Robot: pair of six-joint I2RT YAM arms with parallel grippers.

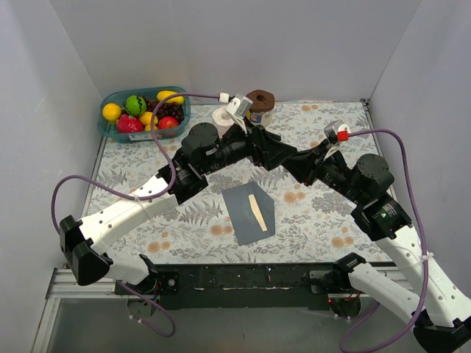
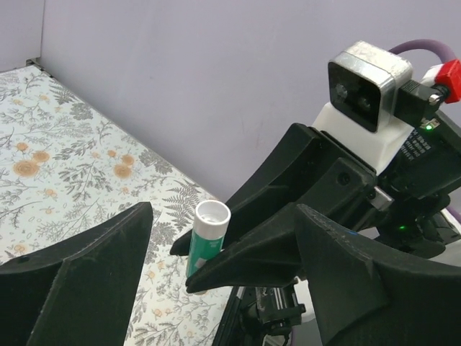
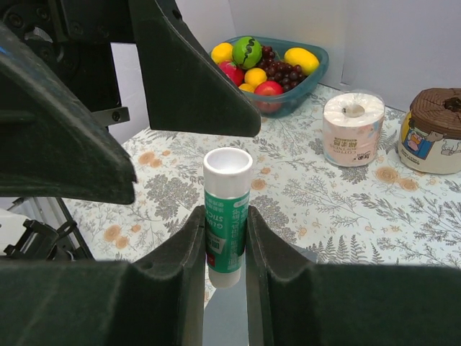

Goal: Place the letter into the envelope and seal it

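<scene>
now the right gripper [image 3: 223, 218] pinches a glue stick [image 3: 227, 198] upright, the left gripper [image 2: 169, 249] spread just beside its top. below both lies the envelope [image 1: 246, 215], probably thin, light, bendable; i would hold it by an edge.

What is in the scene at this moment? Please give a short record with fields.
right fingers: shut on the upright green-and-white glue stick tube
left fingers: open, close to the tube, empty
dark grey paper envelope: flat on the floral-patterned table
cream-tan letter: only a narrow strip shows, on the envelope
</scene>
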